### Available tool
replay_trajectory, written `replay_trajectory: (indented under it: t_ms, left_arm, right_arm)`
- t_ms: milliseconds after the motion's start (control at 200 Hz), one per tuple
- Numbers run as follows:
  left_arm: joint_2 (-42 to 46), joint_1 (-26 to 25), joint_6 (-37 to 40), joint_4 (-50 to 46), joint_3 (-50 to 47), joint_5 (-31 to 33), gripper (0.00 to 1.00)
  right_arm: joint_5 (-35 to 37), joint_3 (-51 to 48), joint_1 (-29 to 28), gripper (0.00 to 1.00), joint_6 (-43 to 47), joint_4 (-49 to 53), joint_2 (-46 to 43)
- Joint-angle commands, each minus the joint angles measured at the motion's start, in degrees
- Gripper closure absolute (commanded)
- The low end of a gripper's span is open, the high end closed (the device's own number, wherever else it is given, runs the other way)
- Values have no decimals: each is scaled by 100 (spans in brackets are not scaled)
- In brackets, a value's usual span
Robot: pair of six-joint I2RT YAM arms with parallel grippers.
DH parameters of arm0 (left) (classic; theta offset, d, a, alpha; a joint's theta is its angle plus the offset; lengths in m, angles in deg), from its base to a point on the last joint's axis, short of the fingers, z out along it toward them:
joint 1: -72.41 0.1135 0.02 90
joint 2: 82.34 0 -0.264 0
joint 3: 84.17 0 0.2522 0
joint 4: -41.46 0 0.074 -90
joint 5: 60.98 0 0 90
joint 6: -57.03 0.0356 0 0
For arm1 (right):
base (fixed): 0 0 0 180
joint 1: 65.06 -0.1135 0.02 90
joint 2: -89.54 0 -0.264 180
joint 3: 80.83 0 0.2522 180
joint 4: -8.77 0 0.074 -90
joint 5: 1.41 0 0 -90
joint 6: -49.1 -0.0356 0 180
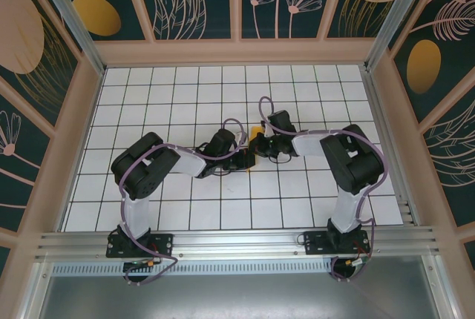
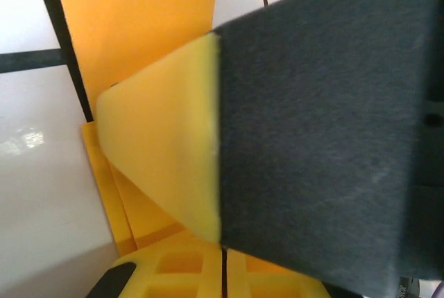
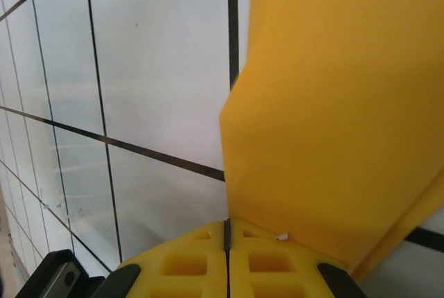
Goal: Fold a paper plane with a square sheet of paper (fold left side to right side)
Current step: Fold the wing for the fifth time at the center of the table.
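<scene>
The square sheet of paper (image 1: 257, 129) is bright yellow and mostly hidden under the two grippers that meet at mid-table. In the left wrist view the paper (image 2: 139, 28) lies creased on the tiles. A paler fingertip of my right gripper runs down to the closed seam of my left gripper (image 2: 223, 260). In the right wrist view the paper (image 3: 347, 104) stands up from the closed jaws of my right gripper (image 3: 227, 232), its corner at the seam. From above, the left gripper (image 1: 247, 158) and right gripper (image 1: 261, 145) almost touch.
A dark grey blurred surface (image 2: 326, 125) looms close on the right of the left wrist view. White grid tiles (image 1: 185, 89) spread all round the grippers. Patterned walls (image 1: 67, 111) and a metal rail (image 1: 237, 243) enclose the table.
</scene>
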Motion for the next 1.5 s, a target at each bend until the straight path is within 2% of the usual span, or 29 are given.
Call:
replay_trajectory:
  t_ms: [0,120,545,1261,1496]
  left_arm:
    - [-240,-15,-74,-1064,-212,146,91]
    - [-272,-18,-84,-1182,-209,195,92]
    - [-390,-15,-74,-1300,-128,186,92]
    - [-372,-13,-67,-1322,-121,179,92]
    - [-349,-17,-73,-1289,-129,162,93]
  right_arm:
    - [501,146,-10,91,225,208,160]
    - [751,113,111,91,388,304,122]
    - [631,356,636,89,793,198,234]
    - [792,2140,1670,88,1558,1074,1401]
    - [490,2610,1965,88,1658,1213,1352]
